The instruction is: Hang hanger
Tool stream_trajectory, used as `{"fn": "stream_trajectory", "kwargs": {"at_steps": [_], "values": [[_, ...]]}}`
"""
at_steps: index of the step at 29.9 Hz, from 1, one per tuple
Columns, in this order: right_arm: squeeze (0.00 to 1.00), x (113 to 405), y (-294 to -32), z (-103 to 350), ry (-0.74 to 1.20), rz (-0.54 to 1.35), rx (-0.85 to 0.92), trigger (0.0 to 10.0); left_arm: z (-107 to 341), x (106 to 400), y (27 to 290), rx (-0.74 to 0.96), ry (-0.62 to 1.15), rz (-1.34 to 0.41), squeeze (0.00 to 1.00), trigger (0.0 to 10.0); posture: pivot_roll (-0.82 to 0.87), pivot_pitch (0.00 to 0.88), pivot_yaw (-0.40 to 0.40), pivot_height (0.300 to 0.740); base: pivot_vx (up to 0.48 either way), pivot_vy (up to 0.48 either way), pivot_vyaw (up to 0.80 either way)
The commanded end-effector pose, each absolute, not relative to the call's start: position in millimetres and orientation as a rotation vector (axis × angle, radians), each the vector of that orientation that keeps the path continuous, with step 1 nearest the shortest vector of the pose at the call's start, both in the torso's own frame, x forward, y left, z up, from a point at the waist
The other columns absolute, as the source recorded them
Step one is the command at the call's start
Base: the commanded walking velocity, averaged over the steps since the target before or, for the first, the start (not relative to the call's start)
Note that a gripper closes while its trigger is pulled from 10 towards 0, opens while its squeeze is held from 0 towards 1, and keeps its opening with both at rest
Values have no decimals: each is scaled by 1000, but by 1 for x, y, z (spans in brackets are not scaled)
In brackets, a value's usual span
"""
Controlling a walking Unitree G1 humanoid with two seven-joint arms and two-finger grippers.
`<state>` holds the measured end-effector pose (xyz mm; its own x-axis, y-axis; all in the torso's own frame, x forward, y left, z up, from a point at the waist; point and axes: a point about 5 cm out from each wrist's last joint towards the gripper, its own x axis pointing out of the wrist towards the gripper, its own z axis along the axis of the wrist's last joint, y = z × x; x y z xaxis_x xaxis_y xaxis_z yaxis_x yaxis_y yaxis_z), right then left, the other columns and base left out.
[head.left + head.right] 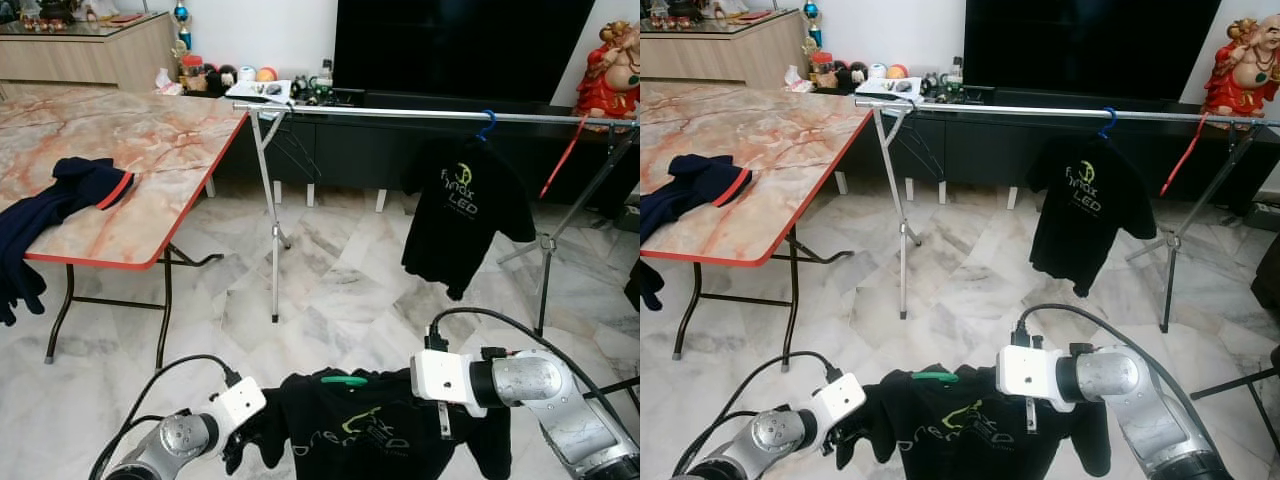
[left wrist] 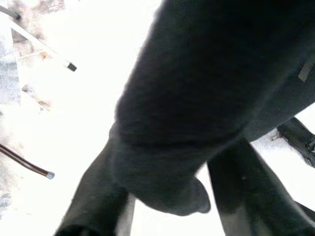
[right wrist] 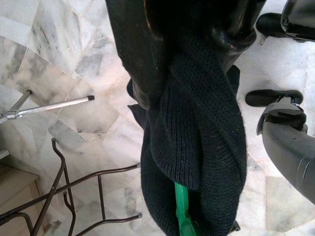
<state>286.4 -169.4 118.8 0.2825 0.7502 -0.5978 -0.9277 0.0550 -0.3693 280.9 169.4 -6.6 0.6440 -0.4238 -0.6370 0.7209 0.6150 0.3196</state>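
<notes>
both hands pinch the black shirt point(image 1: 385, 430) on the green hanger point(image 1: 344, 380), low in the frame: left hand point(image 1: 240, 450), right hand point(image 3: 192, 59).

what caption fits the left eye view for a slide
Both grippers hold a black shirt on a green hanger, facing the rail.

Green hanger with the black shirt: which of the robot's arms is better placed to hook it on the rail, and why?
Probably the right. The right gripper clamps the black shirt near the green hanger, on the rail side; the left gripper only holds a sleeve.
</notes>
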Motion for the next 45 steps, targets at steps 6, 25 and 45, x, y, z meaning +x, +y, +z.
{"fn": "stream_trajectory", "kwargs": {"at_steps": [6,25,45], "values": [[0,291,-165,132,200,1274,-803,10000,-6,282,164,579,548,-712,0,0,85,12,-25,740,0,0,0],[0,293,-168,130,208,1244,-811,10000,-6,282,164,576,551,-711,0,0,88,13,-24,740,0,0,0],[0,313,-194,95,430,868,-940,10000,-6,286,205,640,623,-411,0,0,89,0,-25,740,0,0,0]]}}
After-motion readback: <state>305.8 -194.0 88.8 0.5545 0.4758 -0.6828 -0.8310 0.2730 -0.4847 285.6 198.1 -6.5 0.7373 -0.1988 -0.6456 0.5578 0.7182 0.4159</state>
